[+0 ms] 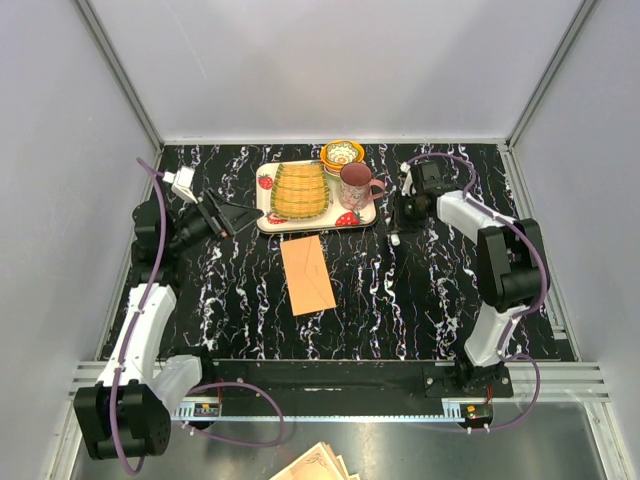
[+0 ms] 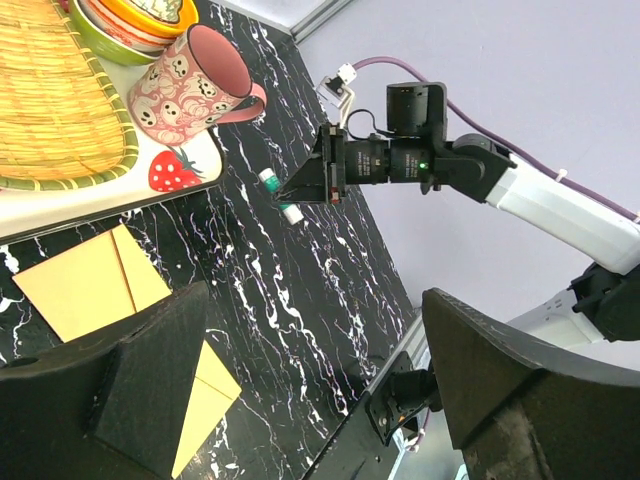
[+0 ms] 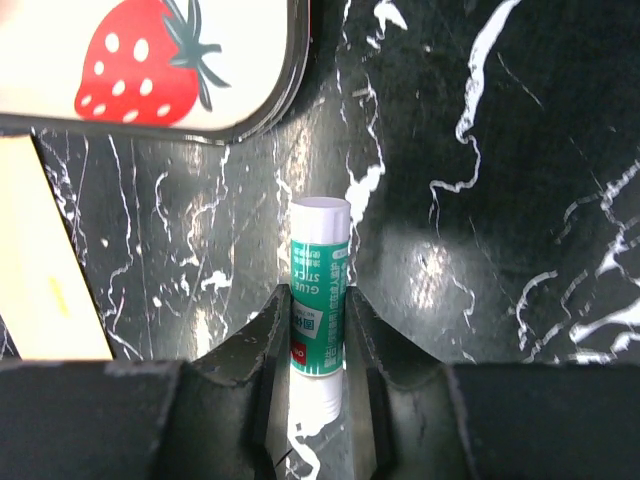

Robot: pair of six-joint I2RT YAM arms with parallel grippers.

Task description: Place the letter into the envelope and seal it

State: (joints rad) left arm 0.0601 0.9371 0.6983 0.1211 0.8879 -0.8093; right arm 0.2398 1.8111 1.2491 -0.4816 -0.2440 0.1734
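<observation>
The orange-tan envelope (image 1: pixel 308 273) lies flat on the black marbled table, just in front of the tray; it also shows in the left wrist view (image 2: pixel 80 285) and at the left edge of the right wrist view (image 3: pixel 45 270). The letter shows in no view. My right gripper (image 1: pixel 397 228) is right of the tray, low over the table, shut on a green and white glue stick (image 3: pixel 320 290); the stick also shows in the left wrist view (image 2: pixel 278 195). My left gripper (image 1: pixel 252 216) is open and empty, level with the tray's left end.
A white strawberry tray (image 1: pixel 364 214) at the back holds a woven yellow mat (image 1: pixel 299 189), stacked bowls (image 1: pixel 342 155) and a pink mug (image 1: pixel 355 185). An ornate-edged paper stack (image 1: pixel 318 465) lies below the rail at the near edge.
</observation>
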